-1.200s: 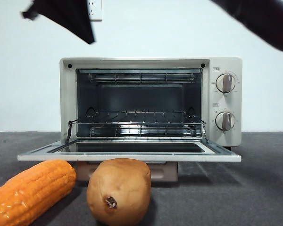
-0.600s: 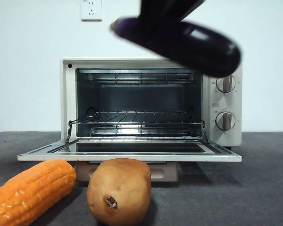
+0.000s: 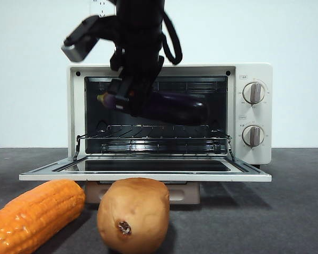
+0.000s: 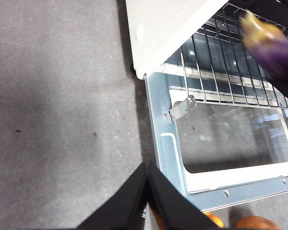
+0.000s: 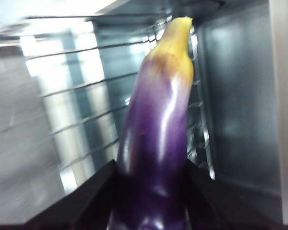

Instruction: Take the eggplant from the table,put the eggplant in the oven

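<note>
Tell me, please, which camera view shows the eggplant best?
The front view: the eggplant shows nearly whole, level above the oven rack, held near its stem end by the right gripper. The right wrist view shows it close and sharp between the jaws; the left wrist view catches only its blurred tip.

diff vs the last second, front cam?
The right end effector carried the eggplant down from above the oven to its open mouth, just above the rack; still clamped. Corn, potato and door unchanged.
</note>
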Robot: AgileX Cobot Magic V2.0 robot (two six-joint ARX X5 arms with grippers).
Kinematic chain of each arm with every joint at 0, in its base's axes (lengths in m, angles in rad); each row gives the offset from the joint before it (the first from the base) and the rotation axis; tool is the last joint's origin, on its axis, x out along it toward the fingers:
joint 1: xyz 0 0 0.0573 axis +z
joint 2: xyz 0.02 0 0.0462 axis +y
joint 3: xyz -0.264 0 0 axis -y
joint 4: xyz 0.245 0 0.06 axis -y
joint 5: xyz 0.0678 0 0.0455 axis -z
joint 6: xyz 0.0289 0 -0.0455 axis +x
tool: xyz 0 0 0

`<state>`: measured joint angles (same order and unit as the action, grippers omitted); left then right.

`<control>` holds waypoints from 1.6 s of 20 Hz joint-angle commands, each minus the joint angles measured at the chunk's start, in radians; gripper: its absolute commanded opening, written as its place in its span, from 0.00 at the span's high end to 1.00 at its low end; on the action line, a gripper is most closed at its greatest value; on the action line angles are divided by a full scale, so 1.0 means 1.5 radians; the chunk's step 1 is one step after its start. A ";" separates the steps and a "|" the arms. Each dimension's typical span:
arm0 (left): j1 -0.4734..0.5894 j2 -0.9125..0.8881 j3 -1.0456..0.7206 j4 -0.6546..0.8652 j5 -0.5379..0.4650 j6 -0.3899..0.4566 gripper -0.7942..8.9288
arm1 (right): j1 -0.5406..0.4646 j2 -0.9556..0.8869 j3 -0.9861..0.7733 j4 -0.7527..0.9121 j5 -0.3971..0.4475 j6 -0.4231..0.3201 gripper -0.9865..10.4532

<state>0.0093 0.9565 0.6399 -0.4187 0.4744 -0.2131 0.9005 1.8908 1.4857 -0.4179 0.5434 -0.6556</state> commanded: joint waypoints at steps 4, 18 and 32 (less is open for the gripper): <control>0.001 0.007 0.004 0.006 0.004 -0.003 0.91 | -0.027 0.056 0.017 0.071 0.010 -0.053 0.78; 0.001 0.101 0.004 0.052 0.004 -0.003 0.91 | 0.004 0.058 0.018 0.091 0.063 -0.016 0.62; 0.000 0.331 0.004 0.106 0.093 -0.006 0.91 | 0.136 -0.204 0.018 -0.094 0.057 0.111 0.90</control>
<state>0.0086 1.4410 0.6399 -0.2646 0.6075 -0.2237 1.0931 1.5749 1.4879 -0.5655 0.6277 -0.5167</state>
